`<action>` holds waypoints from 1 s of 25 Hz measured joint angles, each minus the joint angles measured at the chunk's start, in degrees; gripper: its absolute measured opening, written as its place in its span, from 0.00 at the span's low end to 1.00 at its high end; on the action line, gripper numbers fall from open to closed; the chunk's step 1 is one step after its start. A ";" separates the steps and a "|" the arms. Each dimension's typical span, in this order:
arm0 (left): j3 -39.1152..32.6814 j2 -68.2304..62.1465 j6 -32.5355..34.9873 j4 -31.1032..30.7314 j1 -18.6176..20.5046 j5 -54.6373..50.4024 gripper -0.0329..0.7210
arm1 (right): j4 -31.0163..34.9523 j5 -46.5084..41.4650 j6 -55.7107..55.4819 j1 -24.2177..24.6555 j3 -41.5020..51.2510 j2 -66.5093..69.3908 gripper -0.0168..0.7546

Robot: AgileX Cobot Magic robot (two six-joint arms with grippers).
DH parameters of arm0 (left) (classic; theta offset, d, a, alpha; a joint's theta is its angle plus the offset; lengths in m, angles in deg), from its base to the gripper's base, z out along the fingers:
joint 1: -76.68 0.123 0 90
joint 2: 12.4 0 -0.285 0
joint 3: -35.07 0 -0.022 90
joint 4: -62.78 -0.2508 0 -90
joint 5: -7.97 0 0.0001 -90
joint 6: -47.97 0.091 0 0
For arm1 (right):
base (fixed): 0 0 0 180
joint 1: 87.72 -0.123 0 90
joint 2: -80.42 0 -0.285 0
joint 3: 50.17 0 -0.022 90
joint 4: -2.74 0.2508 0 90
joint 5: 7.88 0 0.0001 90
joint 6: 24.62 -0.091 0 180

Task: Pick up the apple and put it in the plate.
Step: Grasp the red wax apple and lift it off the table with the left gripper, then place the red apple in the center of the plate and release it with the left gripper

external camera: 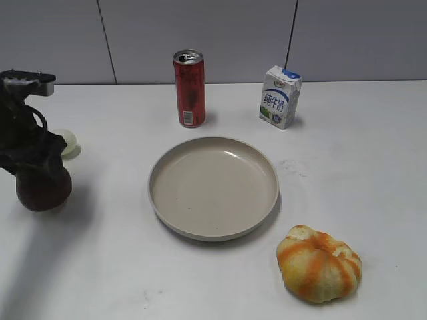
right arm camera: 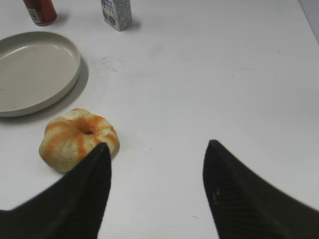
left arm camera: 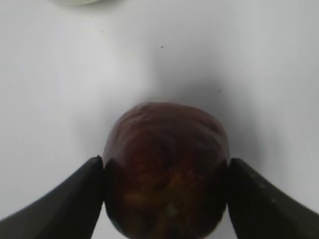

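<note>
Outside, we see our left gripper (external camera: 40, 175) clamped on the apple (external camera: 44, 190) at the table's (external camera: 360, 173) left edge, well apart from the plate (external camera: 213, 187), which holds nothing. Behind it stand a red can (external camera: 189, 89) and milk carton (external camera: 279, 97). Our left wrist shows both jaws pressed against the apple (left arm camera: 166, 169). Our right wrist shows the right gripper (right arm camera: 155, 185) spread, gripping nothing, near the bread roll (right arm camera: 77, 139).

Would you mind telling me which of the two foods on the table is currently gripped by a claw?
The dark maroon apple, clamped in the left claw. The orange-and-yellow ribbed bread roll lies free near the plate.
</note>
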 joint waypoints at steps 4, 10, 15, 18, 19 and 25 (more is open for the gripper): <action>4.91 0.38 0.00 -0.04 -4.21 -2.13 0.78 | 0.00 0.00 0.00 0.00 0.00 0.00 0.60; 13.79 -0.34 0.00 0.02 -17.83 1.22 0.78 | 0.00 0.00 0.00 0.00 0.00 0.00 0.60; 16.80 -4.20 0.00 0.41 -26.53 6.51 0.78 | 0.00 0.00 0.00 0.00 0.00 0.00 0.60; 16.80 -7.25 0.00 0.41 -29.37 8.94 0.78 | 0.00 0.00 0.05 0.00 0.00 0.00 0.60; 16.80 -8.21 0.00 0.41 -29.96 9.73 0.78 | 0.00 0.00 -0.01 0.00 0.00 0.00 0.60; 16.80 -13.59 0.00 1.31 -30.93 10.50 0.78 | 0.00 0.00 0.00 0.00 0.00 0.00 0.60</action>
